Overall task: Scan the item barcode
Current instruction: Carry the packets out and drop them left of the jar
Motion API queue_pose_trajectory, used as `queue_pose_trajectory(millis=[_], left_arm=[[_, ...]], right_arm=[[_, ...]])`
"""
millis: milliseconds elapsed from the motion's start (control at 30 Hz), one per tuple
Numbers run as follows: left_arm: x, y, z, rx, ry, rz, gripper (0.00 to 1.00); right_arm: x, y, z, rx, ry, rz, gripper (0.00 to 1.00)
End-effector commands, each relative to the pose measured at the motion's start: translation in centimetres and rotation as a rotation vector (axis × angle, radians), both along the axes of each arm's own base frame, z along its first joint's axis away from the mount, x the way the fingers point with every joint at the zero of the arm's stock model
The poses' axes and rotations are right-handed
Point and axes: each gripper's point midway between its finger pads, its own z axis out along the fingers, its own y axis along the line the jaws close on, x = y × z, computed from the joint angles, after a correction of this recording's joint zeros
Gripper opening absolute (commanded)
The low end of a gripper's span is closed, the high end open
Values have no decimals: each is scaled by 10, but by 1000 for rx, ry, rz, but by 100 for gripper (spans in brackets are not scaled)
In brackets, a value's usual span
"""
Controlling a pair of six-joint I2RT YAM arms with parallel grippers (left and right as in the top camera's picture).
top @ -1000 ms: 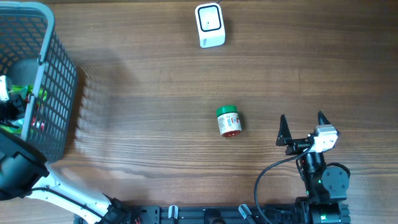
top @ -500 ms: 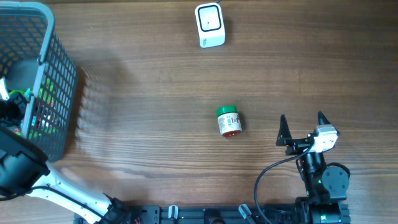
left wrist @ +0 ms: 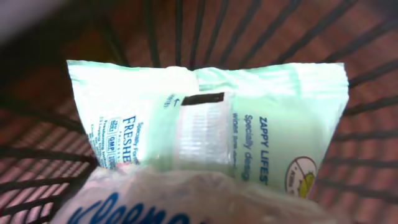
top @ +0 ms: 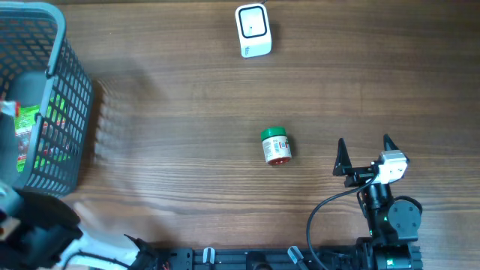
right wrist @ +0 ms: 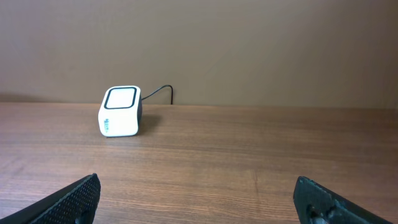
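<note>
At five o'clock, the black right arm (top: 391,217) has a looping black cable (top: 313,215), a white wrist block (top: 393,161) and pointed black fingers (top: 342,159). At seven o'clock, the left arm (top: 34,229) is black and white.

Overhead: soft, even light, no hard glare on the wooden table (top: 187,112); pic is sharp in the middle. The basket (top: 64,112) throws a faint striped shadow to its right, so light comes approx. from the left. The white scanner (top: 253,30) is nearly blown out on top. The left arm (top: 34,232) in the bottom-left corner is dark & smeared. Left wrist view: dim, reddish, low contrast; the pale green packet (left wrist: 205,134) is soft (big print readable, small print not), and the nearer packet (left wrist: 186,202) is fully out of focus. Right wrist view: bright, warm, crisp w/ little shadow.
</note>
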Motion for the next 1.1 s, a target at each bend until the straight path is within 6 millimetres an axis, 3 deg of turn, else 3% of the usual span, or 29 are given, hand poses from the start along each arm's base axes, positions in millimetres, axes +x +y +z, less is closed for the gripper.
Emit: queue_pose_trajectory(millis=[0,100,167,233,267,367,533,667,867,1067], left_arm=[[-7,-23,83,43,-202,47,4],[-11,-57,122,13,-322,9,4],[-12,-85,137,-19,-360,-44,4],[-15,-112,139,-51,-351,-79,4],[-17,-141,135,-96,-319,-121,4],[-19,-192,121,-175,-234,-217,4],[-17,-266,74,-205,-3,-376,4],[-13,-315,23,-200,163,-460,4],[-3,-381,-80,-213,312,-553,4],[-4,-440,-196,-236,381,-643,4]], right_arm=[[0,-3,0,14,-1,-14,100],[0,-3,0,14,-1,-14,100],[0,-3,0,14,-1,-14,100],[0,-3,0,14,-1,-14,100],[0,-3,0,14,-1,-14,100],[0,-3,0,14,-1,-14,100],[0,-3,0,14,-1,-14,100],[0,-3,0,14,-1,-14,100],[0,-3,0,14,-1,-14,100],[0,-3,0,14,-1,-14,100]])
